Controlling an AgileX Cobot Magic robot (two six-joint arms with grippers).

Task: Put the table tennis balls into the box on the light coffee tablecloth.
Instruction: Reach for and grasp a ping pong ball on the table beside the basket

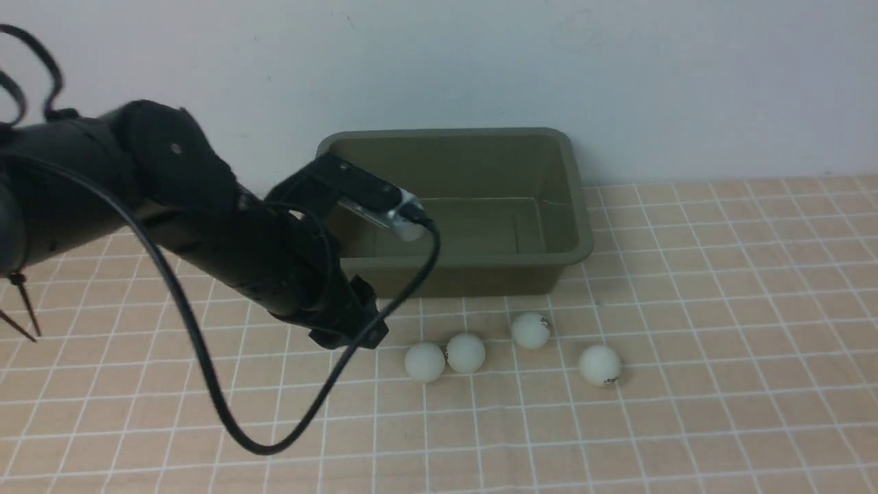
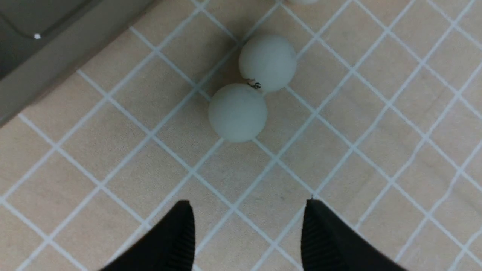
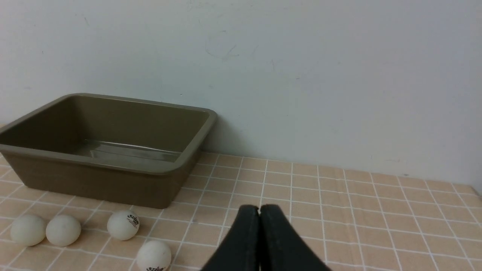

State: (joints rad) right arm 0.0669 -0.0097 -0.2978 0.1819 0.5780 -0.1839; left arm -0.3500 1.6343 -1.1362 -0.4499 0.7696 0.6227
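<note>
Peach-tan fabric ruled with thin white lines into small squares, the light coffee tablecloth, is spread across the whole lower part of the front view, up to a plain pale wall. At upper centre of that frame, against the wall, a dark olive-green rectangular plastic box with rounded corners, a flared rim and tapered sides is set on the cloth. The smooth, slightly glossy floor that shows inside it is bare. Its left front corner is covered by the bulky black left arm, which reaches in from the left edge. A thin black cable is looped beneath the arm toward the lower centre-left.

Four small matte white table tennis balls are laid on the cloth at centre frame, just in front of the box and all outside it. The leftmost ball is touched by its neighbour. A third ball, nearest the box, is marked with a tiny dark print. The fourth ball, furthest right, is printed low on its side.

The left gripper is pointed down at the cloth near the touching pair, its ribbed black jaws spread apart with nothing between them. The right gripper is seen with its smooth black jaws pressed together, empty, well apart from balls and box.
</note>
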